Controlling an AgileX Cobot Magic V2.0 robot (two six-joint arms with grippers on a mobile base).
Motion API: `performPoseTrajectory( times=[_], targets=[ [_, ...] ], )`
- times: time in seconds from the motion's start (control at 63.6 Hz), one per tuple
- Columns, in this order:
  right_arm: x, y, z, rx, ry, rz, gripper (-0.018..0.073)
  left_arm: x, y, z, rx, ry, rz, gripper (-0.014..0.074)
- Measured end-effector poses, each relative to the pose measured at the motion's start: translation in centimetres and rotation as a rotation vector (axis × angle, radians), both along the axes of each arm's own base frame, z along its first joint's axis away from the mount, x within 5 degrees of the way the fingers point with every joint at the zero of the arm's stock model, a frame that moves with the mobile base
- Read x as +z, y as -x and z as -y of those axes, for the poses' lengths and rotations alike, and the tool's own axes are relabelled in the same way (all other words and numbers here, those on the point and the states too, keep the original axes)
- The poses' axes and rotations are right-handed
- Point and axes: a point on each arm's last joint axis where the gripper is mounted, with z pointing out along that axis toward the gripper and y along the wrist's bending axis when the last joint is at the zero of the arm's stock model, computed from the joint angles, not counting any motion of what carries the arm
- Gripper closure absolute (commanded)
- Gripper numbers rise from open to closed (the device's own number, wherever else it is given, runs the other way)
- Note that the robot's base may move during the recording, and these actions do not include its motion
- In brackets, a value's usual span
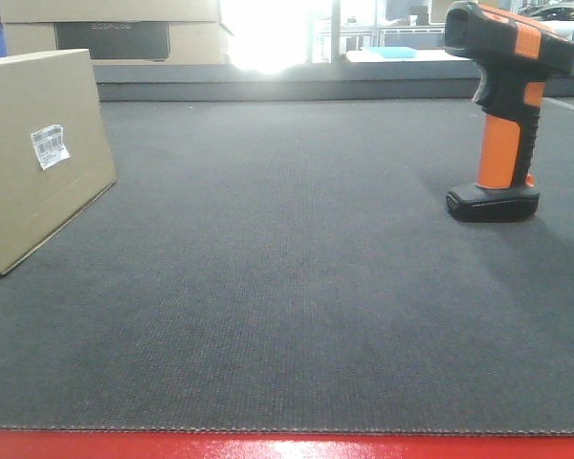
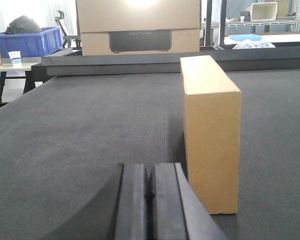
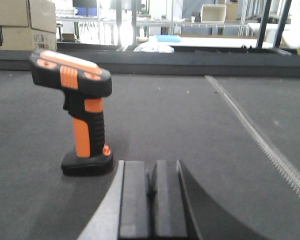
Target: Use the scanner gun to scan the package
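A cardboard package (image 1: 33,153) with a white barcode label (image 1: 50,146) stands on the dark mat at the left. In the left wrist view the package (image 2: 210,130) stands upright just ahead and right of my left gripper (image 2: 150,172), which is shut and empty. An orange and black scanner gun (image 1: 505,110) stands upright on its base at the right. In the right wrist view the scanner gun (image 3: 80,110) is ahead and left of my right gripper (image 3: 151,170), which is shut and empty. Neither gripper shows in the front view.
The dark grey mat (image 1: 287,287) covers the table, with a red front edge (image 1: 287,447). Large cardboard boxes (image 1: 110,33) stand beyond the far raised edge. A blue bin (image 2: 32,42) sits on a side table at the far left.
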Motion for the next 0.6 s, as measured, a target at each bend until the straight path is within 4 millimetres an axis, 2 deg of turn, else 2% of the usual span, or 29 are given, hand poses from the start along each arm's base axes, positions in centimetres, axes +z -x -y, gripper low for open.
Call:
performPoseTrajectory(
  times=[0.094,0.597],
  targets=[
    [-1.13,-0.16,0.06,-0.005,-0.037,-0.003,0.0713,0.0,0.0,0.0,0.0,0.0,0.0,0.0707],
    [-1.03,-0.16,0.1,-0.009,-0.042,0.019,0.0713,0.0,0.0,0.0,0.0,-0.002,0.0,0.0707]
  ],
)
